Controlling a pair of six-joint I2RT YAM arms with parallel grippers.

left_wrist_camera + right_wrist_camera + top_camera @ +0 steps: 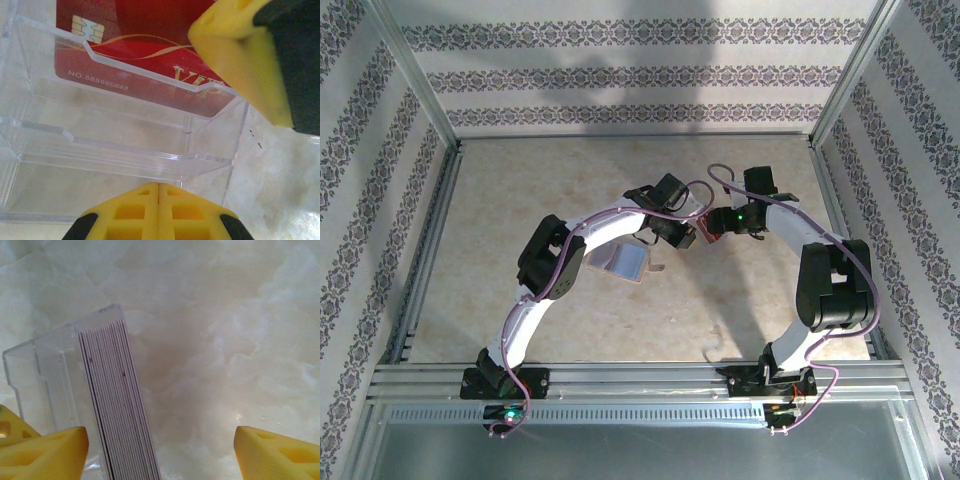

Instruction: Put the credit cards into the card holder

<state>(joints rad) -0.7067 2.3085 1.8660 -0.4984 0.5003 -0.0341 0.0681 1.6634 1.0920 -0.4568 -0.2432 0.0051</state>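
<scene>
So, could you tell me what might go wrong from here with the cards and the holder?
1. The clear card holder looks unheld: the left gripper is shut at its front edge, so a push could slide or tip it.
2. The right gripper is open with one finger beside the stack of cards; closing might catch the holder's wall instead.
3. Both grippers crowd the holder and might bump.

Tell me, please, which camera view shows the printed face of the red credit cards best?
Left wrist: the front of the red credit cards faces the camera, chip, number and gold lettering legible in the clear plastic stand. Right wrist shows them edge-on, a stack of thin edges. Top external gives a small red patch.
</scene>
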